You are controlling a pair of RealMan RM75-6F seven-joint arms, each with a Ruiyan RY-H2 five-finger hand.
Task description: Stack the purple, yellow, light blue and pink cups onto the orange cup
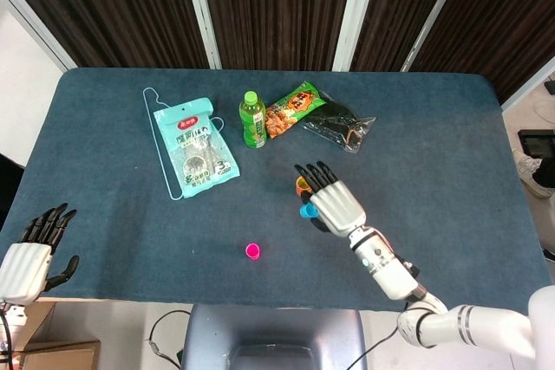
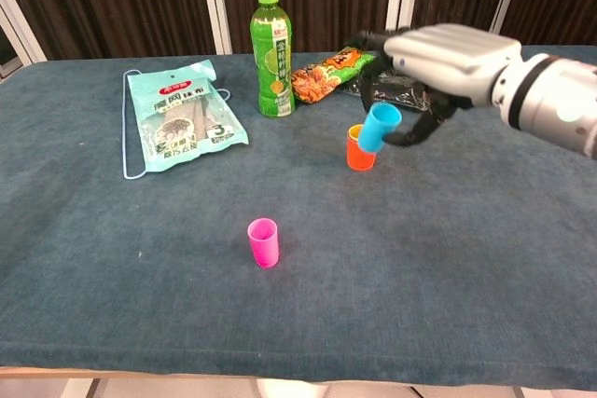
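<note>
Blue cup (image 2: 377, 127) tilted in right hand (image 2: 446, 61), over orange cup (image 2: 359, 152).

Your right hand (image 2: 438, 62) holds one cup (image 2: 377, 128) tilted just above the stacking cup (image 2: 359, 154) near the bench (image 2: 485, 258) middle. Another cup (image 2: 263, 242) stands nearer you, to the left. Far behind sit a bottle (image 2: 270, 53), with snack bags (image 2: 328, 74) to its right and a packet (image 2: 182, 118) to its left.
</note>
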